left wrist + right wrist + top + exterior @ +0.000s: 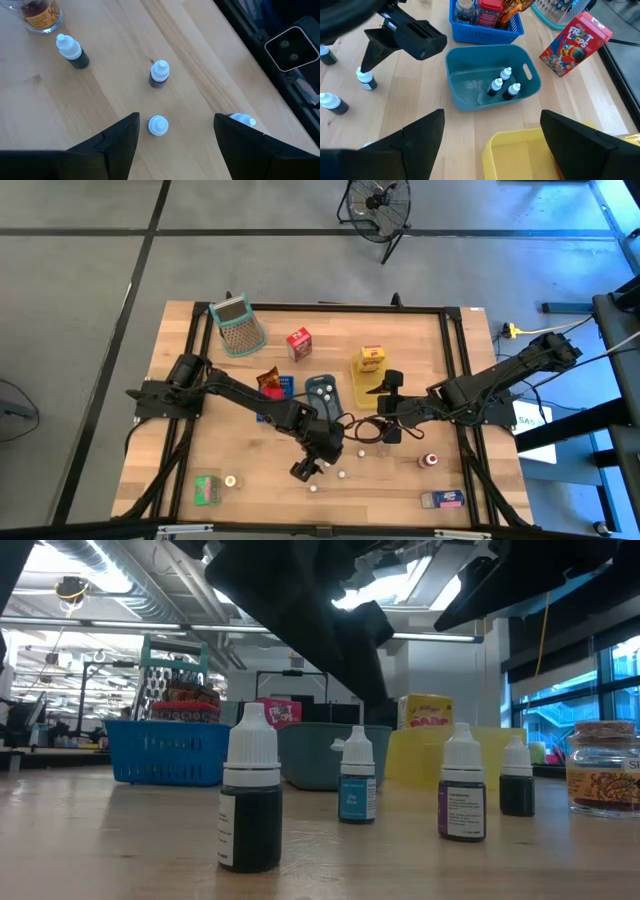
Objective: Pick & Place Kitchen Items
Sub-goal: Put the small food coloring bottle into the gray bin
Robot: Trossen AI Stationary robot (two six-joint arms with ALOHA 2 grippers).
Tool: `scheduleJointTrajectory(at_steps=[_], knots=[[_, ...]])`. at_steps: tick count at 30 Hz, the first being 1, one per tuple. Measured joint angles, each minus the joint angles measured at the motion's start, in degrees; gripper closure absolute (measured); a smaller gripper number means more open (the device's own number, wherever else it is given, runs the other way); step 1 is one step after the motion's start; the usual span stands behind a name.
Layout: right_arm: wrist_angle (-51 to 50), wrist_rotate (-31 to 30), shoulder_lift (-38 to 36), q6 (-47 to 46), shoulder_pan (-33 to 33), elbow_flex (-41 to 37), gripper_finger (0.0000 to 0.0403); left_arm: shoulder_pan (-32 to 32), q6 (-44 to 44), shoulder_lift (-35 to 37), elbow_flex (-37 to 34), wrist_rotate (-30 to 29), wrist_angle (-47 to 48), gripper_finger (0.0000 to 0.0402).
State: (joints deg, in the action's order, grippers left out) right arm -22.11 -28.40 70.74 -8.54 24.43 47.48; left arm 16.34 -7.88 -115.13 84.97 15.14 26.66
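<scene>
My left gripper hangs open, tilted down over the table's near middle. A small dark dropper bottle with a white cap stands on the wood between its fingers, untouched. More such bottles stand beyond it, and one peeks out beside a finger. Near them is a small jar. My right gripper is open to the right of the grey-blue tray, which holds three bottles.
A blue basket with a tin and packets sits past the grey-blue tray, a yellow tray beside it. A red cereal carton, a green-rimmed box grater, a green carton and a blue carton lie around.
</scene>
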Motion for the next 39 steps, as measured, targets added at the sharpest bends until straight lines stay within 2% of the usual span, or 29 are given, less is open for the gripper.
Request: scheduleJointTrajectory(at_steps=[30,39], knots=[[-1.3,0.5,0.0,2.1,0.2,0.0,0.0070,-0.4,-1.1,0.0,0.0,-0.2,3.6,0.0151],[-1.3,0.5,0.0,2.1,0.2,0.0,0.0070,-1.0,-1.9,0.0,0.0,-2.9,3.6,0.0151]])
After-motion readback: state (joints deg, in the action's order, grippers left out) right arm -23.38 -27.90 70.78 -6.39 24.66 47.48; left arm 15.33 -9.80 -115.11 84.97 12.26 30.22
